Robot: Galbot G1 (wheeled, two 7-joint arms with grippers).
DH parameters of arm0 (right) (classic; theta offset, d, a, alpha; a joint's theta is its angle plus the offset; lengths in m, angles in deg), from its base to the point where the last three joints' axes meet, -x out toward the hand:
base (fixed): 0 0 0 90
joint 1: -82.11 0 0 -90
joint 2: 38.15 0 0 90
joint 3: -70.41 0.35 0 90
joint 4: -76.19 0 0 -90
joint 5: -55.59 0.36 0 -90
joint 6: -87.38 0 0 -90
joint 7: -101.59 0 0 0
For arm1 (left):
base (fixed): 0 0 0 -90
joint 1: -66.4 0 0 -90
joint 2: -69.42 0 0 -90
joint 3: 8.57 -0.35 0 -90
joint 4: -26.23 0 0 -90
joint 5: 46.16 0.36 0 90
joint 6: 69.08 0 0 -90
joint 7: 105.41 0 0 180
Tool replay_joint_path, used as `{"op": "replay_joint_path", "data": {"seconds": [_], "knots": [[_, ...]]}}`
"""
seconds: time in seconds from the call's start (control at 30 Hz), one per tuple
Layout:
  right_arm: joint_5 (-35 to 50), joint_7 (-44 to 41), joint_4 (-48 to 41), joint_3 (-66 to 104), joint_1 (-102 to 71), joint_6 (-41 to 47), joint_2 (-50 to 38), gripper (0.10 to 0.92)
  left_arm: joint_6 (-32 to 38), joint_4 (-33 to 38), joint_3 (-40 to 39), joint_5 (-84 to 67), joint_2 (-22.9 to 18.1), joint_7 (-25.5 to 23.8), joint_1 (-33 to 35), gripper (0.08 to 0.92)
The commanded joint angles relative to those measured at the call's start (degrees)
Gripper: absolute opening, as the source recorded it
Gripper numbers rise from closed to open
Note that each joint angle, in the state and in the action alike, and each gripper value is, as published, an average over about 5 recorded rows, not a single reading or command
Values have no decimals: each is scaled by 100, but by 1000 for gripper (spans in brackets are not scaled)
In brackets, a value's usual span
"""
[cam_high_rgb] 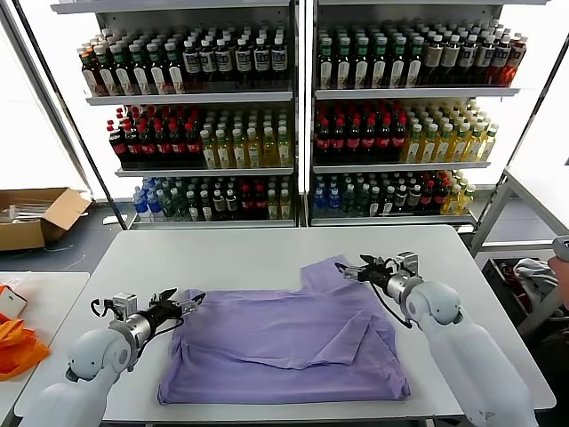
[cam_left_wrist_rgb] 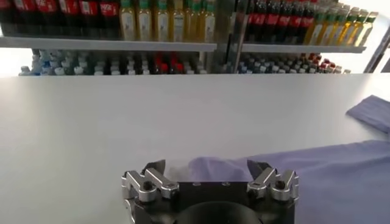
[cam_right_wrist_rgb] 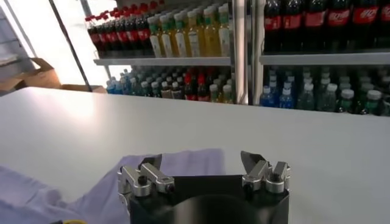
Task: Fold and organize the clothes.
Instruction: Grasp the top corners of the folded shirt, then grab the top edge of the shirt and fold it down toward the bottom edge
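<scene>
The clothes, a lavender T-shirt (cam_high_rgb: 284,342), lie spread on the white table (cam_high_rgb: 222,253), plain side up, with a fold at the right and one sleeve pointing toward the back. My left gripper (cam_high_rgb: 194,302) is open just above the table at the shirt's far-left corner. In the left wrist view that corner of the shirt (cam_left_wrist_rgb: 341,176) lies between the spread fingers of the left gripper (cam_left_wrist_rgb: 207,165). My right gripper (cam_high_rgb: 347,270) is open at the back sleeve. In the right wrist view the right gripper (cam_right_wrist_rgb: 201,159) straddles the edge of the sleeve (cam_right_wrist_rgb: 103,192). Neither holds anything.
Tall shelves of bottles (cam_high_rgb: 293,107) stand behind the table. A cardboard box (cam_high_rgb: 36,213) sits on the floor at the left. Orange fabric (cam_high_rgb: 18,347) lies on a side table at the left, and a grey-white cloth bundle (cam_high_rgb: 533,271) is off to the right.
</scene>
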Motion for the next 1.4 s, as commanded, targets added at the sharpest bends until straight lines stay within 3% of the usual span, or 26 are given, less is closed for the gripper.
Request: {"op": "replay_joint_path", "data": {"seconds": [0.03,0.23,0.67,0.9,1.07,1.4], "knots": [[-140,-78,-848,-564,563,-79,239,818,40,-243,-178,105,31,16,-118,823],[-107,-64,-722,-573,388,-82,242,697,26,-6,-338,154,76,15,96,772],[84,84,-222,-352,10,-100,148,316,23,47,-597,198,96,-104,67,413],[482,393,625,-37,-319,-101,77,126,37,160,-523,169,142,-134,-61,213],[835,731,1432,160,-543,-90,-6,108,55,503,-298,166,229,-151,19,98],[1351,1152,3032,855,-1520,-21,-368,108,191,1729,457,129,370,-180,873,88]]}}
